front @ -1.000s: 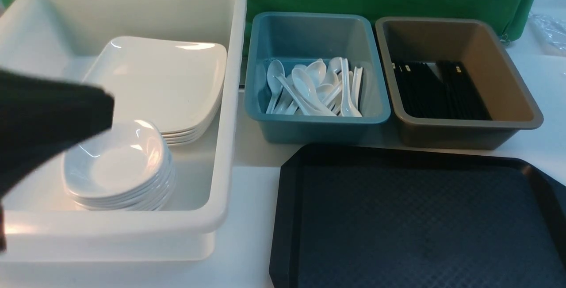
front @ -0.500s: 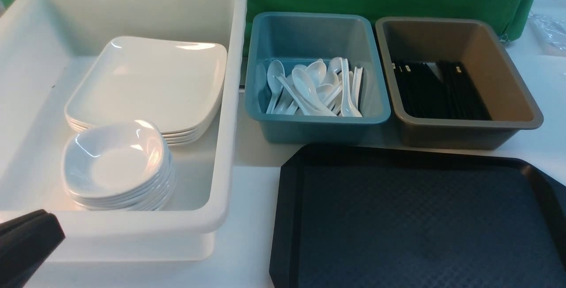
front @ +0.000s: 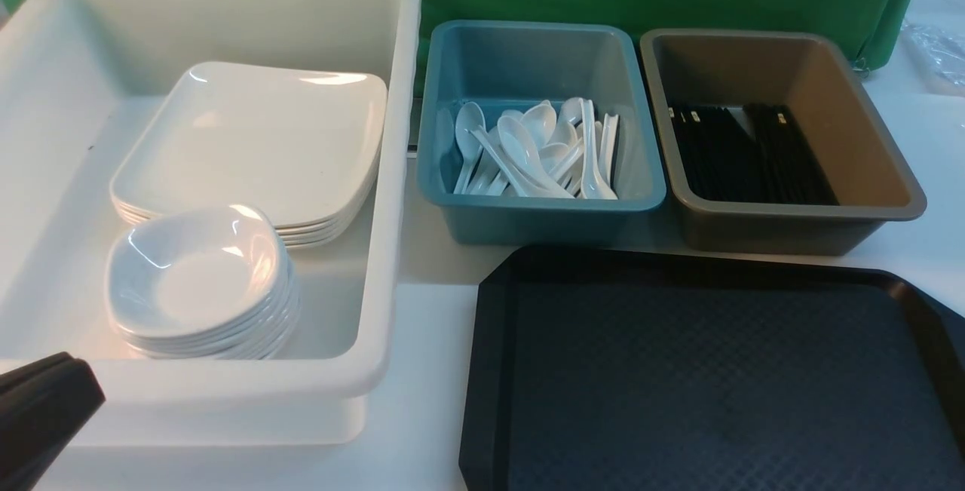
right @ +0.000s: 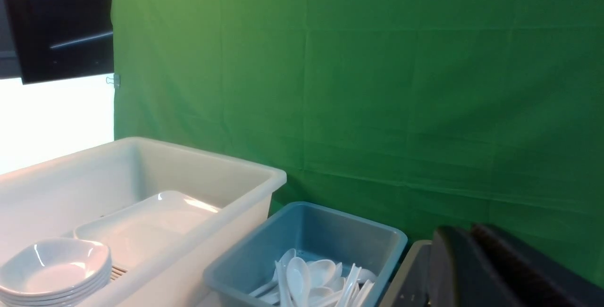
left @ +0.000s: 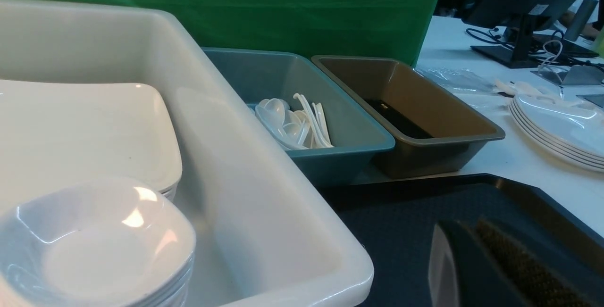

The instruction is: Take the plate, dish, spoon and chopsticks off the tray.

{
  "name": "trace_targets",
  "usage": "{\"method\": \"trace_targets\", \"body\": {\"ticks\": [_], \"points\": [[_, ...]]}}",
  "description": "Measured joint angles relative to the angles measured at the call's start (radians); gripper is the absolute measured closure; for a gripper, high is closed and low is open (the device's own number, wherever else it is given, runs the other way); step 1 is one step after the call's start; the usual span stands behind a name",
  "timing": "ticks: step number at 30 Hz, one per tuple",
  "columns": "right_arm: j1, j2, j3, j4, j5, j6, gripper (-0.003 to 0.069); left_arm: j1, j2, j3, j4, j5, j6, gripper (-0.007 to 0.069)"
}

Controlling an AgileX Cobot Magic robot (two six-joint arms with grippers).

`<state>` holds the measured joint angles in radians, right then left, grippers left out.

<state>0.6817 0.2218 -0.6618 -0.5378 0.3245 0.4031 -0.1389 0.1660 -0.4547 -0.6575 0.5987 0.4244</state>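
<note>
A: Start at the left. What's there?

B: The left claw (front: 41, 408) sits low at the near-left corner, in front of the white bin (front: 392, 174). Its fingers are pressed together, holding nothing.

A: And inside that bin?

B: A stack of plates (front: 256, 148) toward the back, the top plate glossy and bare. In front of it, a stack of small white bowls (front: 197, 280), near the bin's front wall.

A: Next over?

B: A teal bin (front: 543, 208) holding a heap of white soup spoons (front: 535, 151), handles mostly pointing toward the robot. Just beside it on the right, a brown bin (front: 784, 227) with black chopsticks (front: 754, 151) lying side by side on its floor.

A: The tray?

B: The black tray (front: 701, 378) lies on the white tabletop (front: 422, 400) in front of the teal and brown bins, to the right of the white bin. Its textured surface is bare.

A: The right claw?

B: Only the right wrist view shows it (right: 476, 260), raised near the brown bin's side of the scene. The fingers look close together, but I cannot tell whether they are fully pressed shut. Nothing is seen between them.

A: Anything further right?

B: In the left wrist view, another stack of white plates (left: 561, 130) rests on the tabletop beyond the tray.
</note>
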Motion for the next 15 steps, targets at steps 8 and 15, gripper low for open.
{"method": "trace_targets", "body": {"ticks": [8,15], "points": [[0.000,0.000,0.000,0.000,0.000,0.000,0.0573,0.000,0.000,0.000,0.092,-0.053,0.047,0.0610],[0.000,0.000,0.000,0.000,0.000,0.000,0.0562,0.072,-0.023,0.030,0.423,-0.116,-0.142,0.0610]]}}
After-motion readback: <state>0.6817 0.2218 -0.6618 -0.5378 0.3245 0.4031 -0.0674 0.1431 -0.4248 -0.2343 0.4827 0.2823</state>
